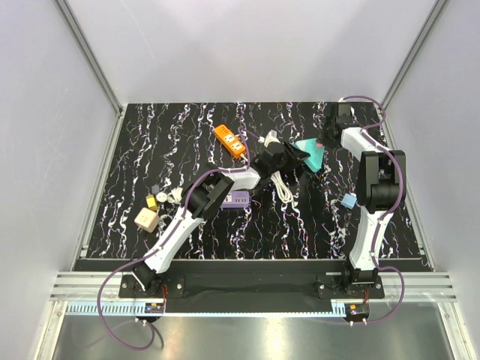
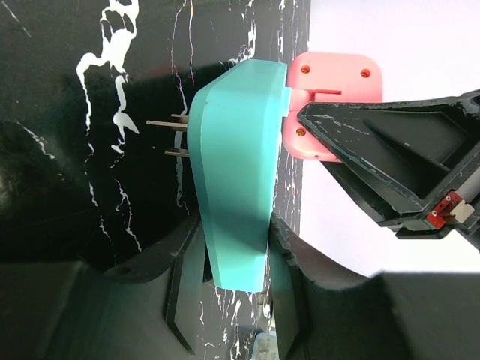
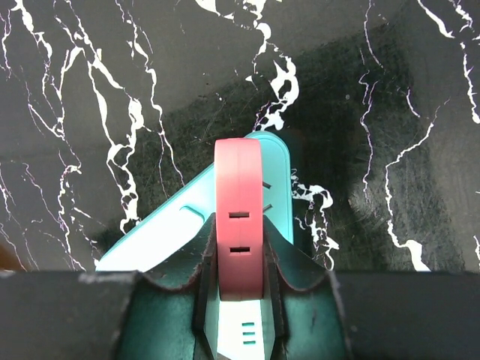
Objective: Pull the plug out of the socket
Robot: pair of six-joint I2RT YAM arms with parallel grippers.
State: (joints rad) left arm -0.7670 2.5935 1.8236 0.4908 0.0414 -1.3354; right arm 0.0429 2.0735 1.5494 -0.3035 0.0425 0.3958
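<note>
Well, on the black marbled tabletop point(image 1: 150, 135) my two arms meet toward the back, right of centre, at the teal socket block point(image 2: 232, 150). The left jaws are clamped on the block's narrow end, one finger pressed against each side (three metal prongs point(image 2: 165, 124) stick out of the face turned away from the plug). The pink plug point(image 3: 238, 187) sits against the opposite face of the block, touching it. The right jaws are closed on the plug, one finger against each flat side, with its thin edge turned toward the wrist camera. That edge carries two small slots point(image 3: 238, 215). If either piece has lettering, I cannot make it out.
</note>
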